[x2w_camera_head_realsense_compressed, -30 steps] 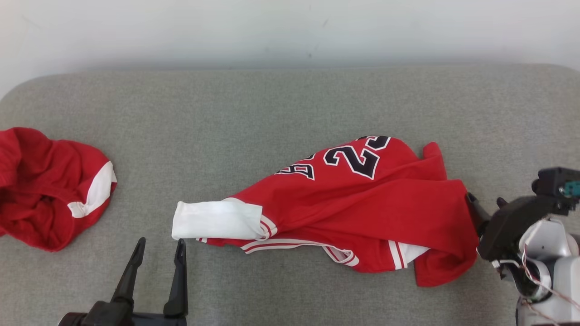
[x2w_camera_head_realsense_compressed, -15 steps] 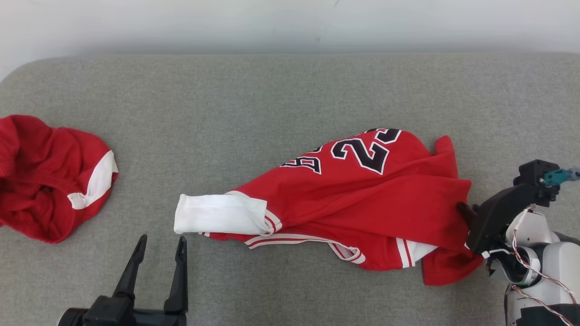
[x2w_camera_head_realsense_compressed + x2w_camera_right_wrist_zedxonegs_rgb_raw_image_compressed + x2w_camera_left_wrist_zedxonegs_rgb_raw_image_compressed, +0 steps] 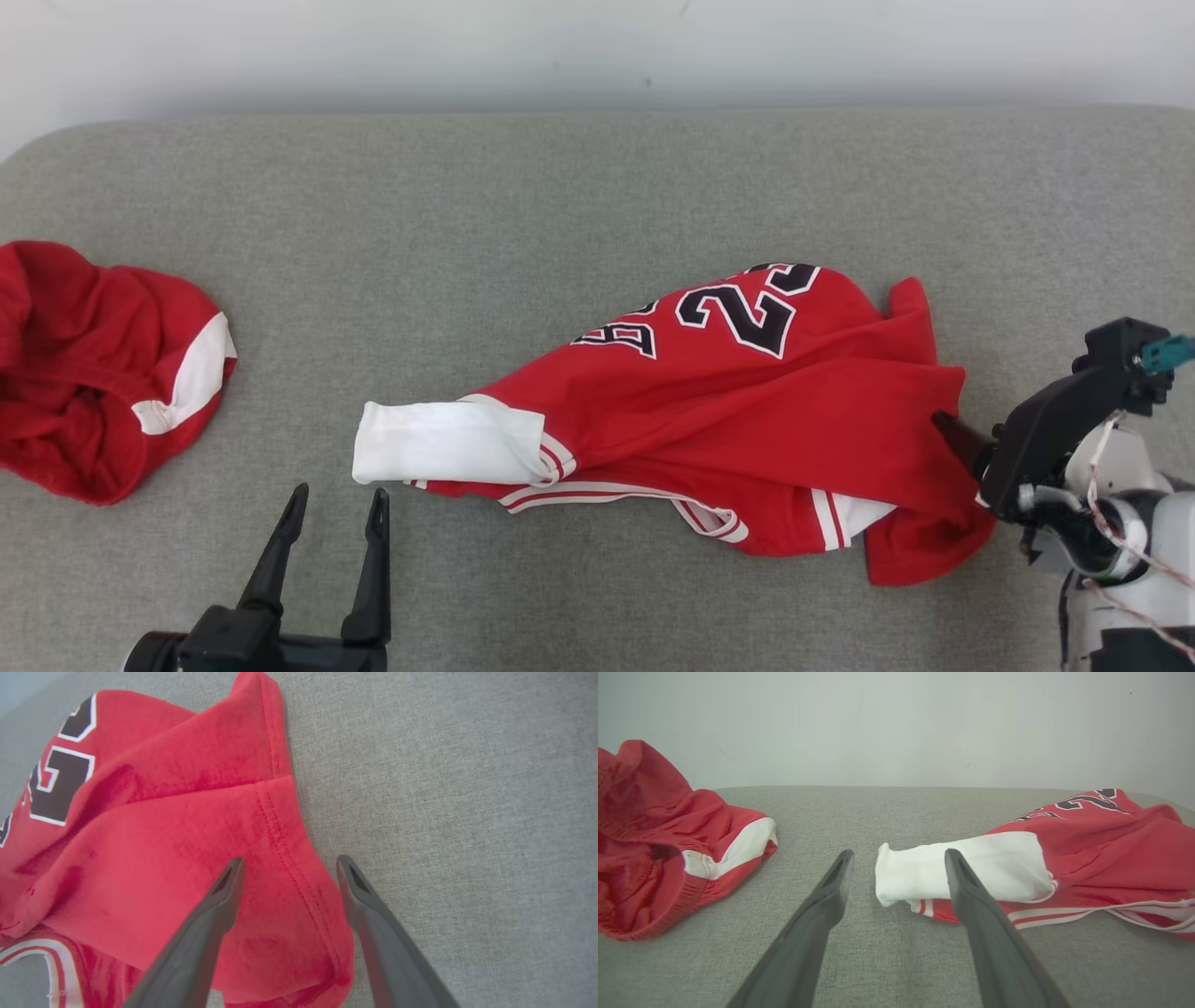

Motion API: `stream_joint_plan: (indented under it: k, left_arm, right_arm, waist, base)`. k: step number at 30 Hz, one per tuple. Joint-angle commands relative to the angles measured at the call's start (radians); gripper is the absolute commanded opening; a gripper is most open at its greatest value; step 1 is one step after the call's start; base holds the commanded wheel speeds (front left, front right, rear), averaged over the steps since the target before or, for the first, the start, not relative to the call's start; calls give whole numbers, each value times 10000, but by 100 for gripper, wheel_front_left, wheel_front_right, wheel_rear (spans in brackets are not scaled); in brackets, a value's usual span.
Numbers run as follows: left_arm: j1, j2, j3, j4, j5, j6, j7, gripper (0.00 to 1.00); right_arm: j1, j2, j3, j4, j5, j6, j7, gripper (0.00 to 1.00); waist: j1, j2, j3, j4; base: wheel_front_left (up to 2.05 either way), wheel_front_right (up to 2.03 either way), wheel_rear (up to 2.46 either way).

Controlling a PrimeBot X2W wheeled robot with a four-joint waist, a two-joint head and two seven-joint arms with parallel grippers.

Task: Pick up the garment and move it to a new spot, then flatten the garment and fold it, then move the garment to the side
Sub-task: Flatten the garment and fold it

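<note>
ITEM: red basketball jersey (image 3: 747,411) with black-and-white numerals. Crumpled and doubled over itself, lying right of centre on grey fabric-covered tabletop (image 3: 560,187). White sleeve (image 3: 448,448) trailing toward the left.

RISKS, as judged:
- Closing on the top layer alone at the stitched hem (image 3: 285,849): lower folds likely to drag or slip out on lifting, leaving the garment more bunched.
- Closing too near the edge: thin fabric prone to sliding free of smooth dark fingers.
- Lifting from one end only: sleeve end apt to sweep along the cloth surface toward the red shorts (image 3: 93,373), well apart at far left.

POSITION:
- Right end effector (image 3: 289,860): spread wide, nothing pinched. Straddling the jersey's right hem, one finger over red cloth, the other over bare grey just beside the edge. Contact with fabric not determinable.
- Left end effector (image 3: 338,491): spread, empty, near the sleeve's tip but short of it. Sleeve end framed between the fingers in the left wrist view.
</note>
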Motion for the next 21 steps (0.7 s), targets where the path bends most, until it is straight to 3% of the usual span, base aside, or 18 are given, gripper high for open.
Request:
stream_joint_plan:
  k: [1,6,15,16,17,18,19,21]
  left_arm:
    - [-116,-9,37,5,69,-49,-32,100]
    - [-230,27,58,-35,114,-61,-32,100]
    - [-469,85,60,-34,168,-112,-32,100]
    - [-492,84,55,-29,176,-115,-32,100]
    - [-504,88,48,-17,184,-119,-32,100]
    - [-525,100,26,14,205,-125,-32,100]
    - [-541,98,16,24,218,-128,-32,100]
    - [-562,92,5,40,234,-133,-32,100]
  right_arm:
    - [-100,-138,14,-7,95,-23,320,100]
    - [-196,-383,180,12,216,-23,1533,100]
    - [-249,-160,457,270,262,-23,1663,100]
    - [-252,-146,516,283,274,-23,1630,93]
    - [-266,-153,584,254,272,-23,1522,59]
    - [-308,-212,709,130,280,-23,1257,13]
    - [-323,-266,785,56,281,-23,1132,0]
    - [-326,-395,883,-90,274,-23,918,0]
  waist:
    - [0,0,86,2]
    - [0,0,386,27]
    - [0,0,830,39]
    - [0,0,857,37]
    - [0,0,876,32]
    - [0,0,902,17]
    - [0,0,904,6]
    - [0,0,891,-20]
  base:
    - [0,0,0]
    - [0,0,0]
    - [0,0,0]
    - [0,0,0]
    - [0,0,0]
    - [0,0,0]
    - [0,0,0]
    - [0,0,0]
